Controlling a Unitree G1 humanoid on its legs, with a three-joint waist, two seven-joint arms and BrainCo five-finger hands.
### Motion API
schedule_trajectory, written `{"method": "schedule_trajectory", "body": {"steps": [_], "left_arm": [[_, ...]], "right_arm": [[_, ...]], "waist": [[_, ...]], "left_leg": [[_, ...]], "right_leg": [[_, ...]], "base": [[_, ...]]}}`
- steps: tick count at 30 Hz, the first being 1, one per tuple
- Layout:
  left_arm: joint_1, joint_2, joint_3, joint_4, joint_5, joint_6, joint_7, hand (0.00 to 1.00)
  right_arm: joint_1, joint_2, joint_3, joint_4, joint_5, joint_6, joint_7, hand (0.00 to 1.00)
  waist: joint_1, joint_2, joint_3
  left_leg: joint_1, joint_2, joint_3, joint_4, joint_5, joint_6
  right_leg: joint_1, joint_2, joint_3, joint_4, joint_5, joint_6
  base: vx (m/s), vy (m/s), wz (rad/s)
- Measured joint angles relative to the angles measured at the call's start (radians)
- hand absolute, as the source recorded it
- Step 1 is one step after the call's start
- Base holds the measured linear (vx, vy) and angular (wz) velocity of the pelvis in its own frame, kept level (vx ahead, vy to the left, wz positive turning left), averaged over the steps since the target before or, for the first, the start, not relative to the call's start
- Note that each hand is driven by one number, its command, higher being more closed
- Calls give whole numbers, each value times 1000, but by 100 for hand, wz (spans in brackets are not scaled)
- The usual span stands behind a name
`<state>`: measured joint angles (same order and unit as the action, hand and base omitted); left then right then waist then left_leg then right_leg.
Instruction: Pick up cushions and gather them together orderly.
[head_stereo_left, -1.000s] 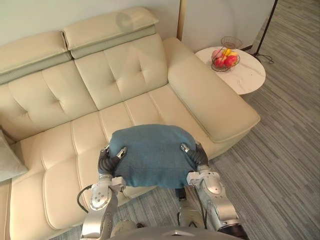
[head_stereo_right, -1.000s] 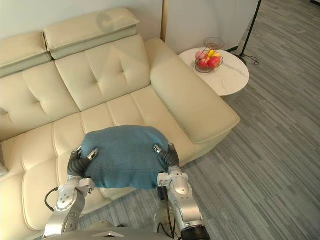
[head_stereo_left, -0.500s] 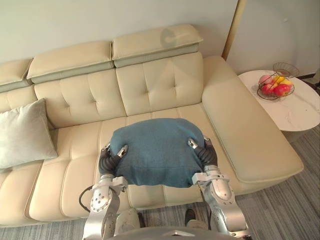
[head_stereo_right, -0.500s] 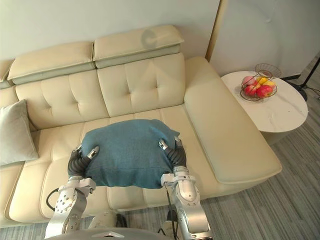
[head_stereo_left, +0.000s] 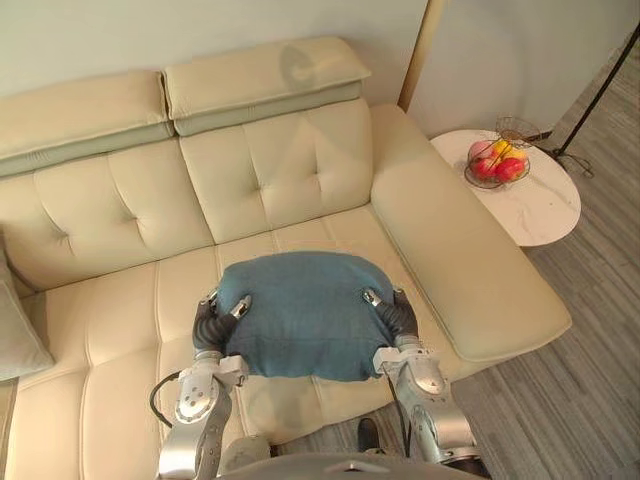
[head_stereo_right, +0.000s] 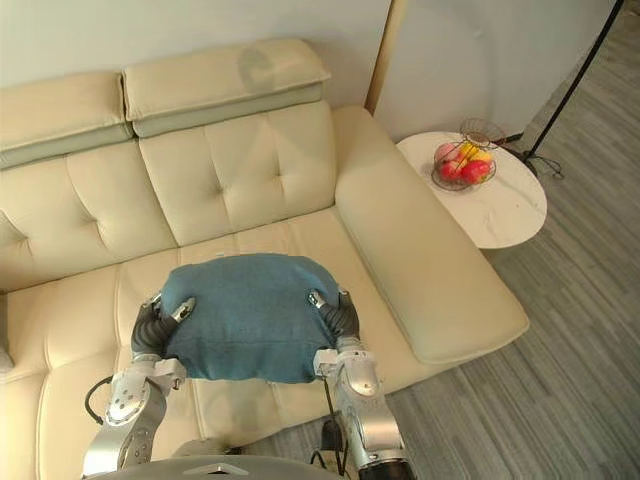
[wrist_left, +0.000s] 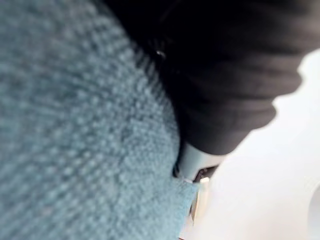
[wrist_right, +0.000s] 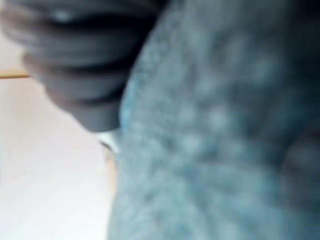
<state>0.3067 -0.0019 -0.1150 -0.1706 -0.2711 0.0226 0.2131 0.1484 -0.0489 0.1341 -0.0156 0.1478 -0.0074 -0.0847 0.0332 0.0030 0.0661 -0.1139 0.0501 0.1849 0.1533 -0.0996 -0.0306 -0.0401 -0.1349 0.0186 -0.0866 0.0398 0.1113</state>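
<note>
Evidently the left hand (head_stereo_left: 215, 318) and the right hand (head_stereo_left: 393, 312) are each clamped on an opposite side of the blue cushion (head_stereo_left: 305, 312), with one silver-tipped finger of each lying on its top face and the dark cover pressed into its flank. The cushion hangs between them over the front edge of the sofa (head_stereo_left: 270, 190) seat, towards the sofa's right end. Both wrist views show its coarse woven cloth close against the hands.

I judge it light, soft and yielding. It bulges between the hands, so it will sag or fold if squeezed at one point. The weave should give good friction and nothing about it is fragile. A two-sided hold at mid-height, as here, looks the sound one.

A pale grey cushion (head_stereo_left: 18, 335) leans at the far left end of the seat, well apart, and is probably where the cushions should be gathered. The seat between the two is bare. The broad armrest (head_stereo_left: 460, 260) is just beside the right arm. Beyond it a small round counter (head_stereo_left: 535, 205) carries a wire fruit basket (head_stereo_left: 497, 165), with a lamp pole (head_stereo_left: 598, 90) behind; a swing to the right could knock these.
</note>
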Motion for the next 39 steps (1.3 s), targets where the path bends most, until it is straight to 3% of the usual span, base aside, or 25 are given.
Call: {"method": "schedule_trajectory", "body": {"steps": [6, 11, 14, 16, 17, 18, 19, 20, 21, 22, 23, 25, 29, 33, 39], "left_arm": [[-31, 1, 8, 13, -1, 0, 38, 100], [-121, 14, 26, 26, -1, -2, 109, 100], [-151, 15, 28, 25, -1, -3, 125, 100], [-147, 6, 26, -5, -1, -2, 128, 100], [-133, 6, 26, -35, -1, -2, 129, 100], [-126, 6, 25, -58, -1, -3, 130, 100], [-126, 4, 25, -61, -1, -5, 129, 100], [-120, -1, 25, -60, -1, -6, 130, 100], [-113, -7, 25, -60, -1, -6, 130, 100], [-102, -7, 17, -51, 0, -20, 127, 100], [-101, -3, 18, -52, 0, -21, 127, 100], [-101, 8, 18, -41, 0, -24, 127, 100], [-95, 22, 15, 35, 0, -13, 120, 100], [-97, 23, 12, 56, 13, -2, 105, 100], [-146, 42, 13, 69, 63, 4, 104, 100]], "right_arm": [[-66, 0, 6, 21, -39, 3, -7, 100], [-194, -5, 42, 74, -77, 2, -54, 100], [-215, -26, 60, 51, -77, 2, -78, 100], [-200, -52, 73, -12, -77, 3, -82, 100], [-198, -60, 83, -36, -77, 3, -89, 100], [-190, -59, 86, -66, -77, 3, -98, 100], [-191, -61, 85, -73, -76, 3, -99, 100], [-184, -59, 86, -87, -77, 7, -100, 100], [-177, -58, 87, -92, -77, 8, -100, 100], [-146, -48, 87, -108, -77, 7, -100, 100], [-144, -41, 88, -109, -77, 8, -100, 100], [-148, -33, 86, -99, -77, 8, -99, 100], [-152, -27, 86, -28, -77, 12, -98, 100], [-151, -27, 72, 32, -77, 13, -93, 100], [-173, -17, 57, 61, -77, 13, -97, 100]], "waist": [[6, 0, 0], [27, 5, 3], [27, 25, 16], [27, 46, 30], [24, 48, 32], [19, 35, 34], [19, 26, 42], [21, 26, 42], [20, 39, 34], [-2, 61, 4], [-6, 60, -1], [-7, 42, -3], [-14, 24, -5], [-37, 21, -4], [-35, 14, 0]], "left_leg": [[-27, -15, -89, -8, 28, 3], [-46, -24, -190, -73, 123, 4], [-79, -22, -265, -74, 163, -3], [-82, -21, -296, -96, 174, -16], [-89, -16, -275, -114, 145, 6], [-100, -4, -157, -102, 78, 71], [-112, -1, -121, -69, 66, 79], [-135, 4, -52, 127, 55, 86], [-113, 6, -38, 148, 52, 75], [-27, 15, -30, -2, 45, -2], [-17, 10, -19, -31, 62, 7], [-3, 11, 6, -104, 106, -15], [40, 9, 47, -138, 117, -13], [45, 2, 64, -158, 117, -13], [18, 5, 82, -174, 119, -14]], "right_leg": [[1, -4, -51, 0, 3, -1], [-6, -4, -131, 32, 5, -11], [-61, -8, -197, 173, -68, -21], [-106, -21, -247, 328, -149, -32], [-131, -31, -264, 378, -161, -42], [-132, -68, -288, 373, -173, -44], [-136, -88, -302, 374, -177, -47], [-132, -116, -303, 388, -185, -38], [-124, -111, -301, 393, -188, -32], [-124, -92, -306, 396, -186, -24], [-129, -94, -302, 385, -183, -22], [-131, -70, -279, 304, -121, -25], [-48, -38, -244, 119, -4, -14], [-31, -29, -223, 42, 36, -14], [-73, -18, -197, 24, 53, -19]], "base": [[-27, -27, 24], [-82, -49, 46], [-169, -63, 75], [-228, -45, 87], [-249, -23, 92], [-158, 4, 72], [-140, 23, 61], [-68, 14, 22], [-49, 43, 20], [-10, 30, 9], [6, 54, -3], [33, 37, -36], [62, 36, -43], [13, 14, -18], [-21, -17, -14]]}}
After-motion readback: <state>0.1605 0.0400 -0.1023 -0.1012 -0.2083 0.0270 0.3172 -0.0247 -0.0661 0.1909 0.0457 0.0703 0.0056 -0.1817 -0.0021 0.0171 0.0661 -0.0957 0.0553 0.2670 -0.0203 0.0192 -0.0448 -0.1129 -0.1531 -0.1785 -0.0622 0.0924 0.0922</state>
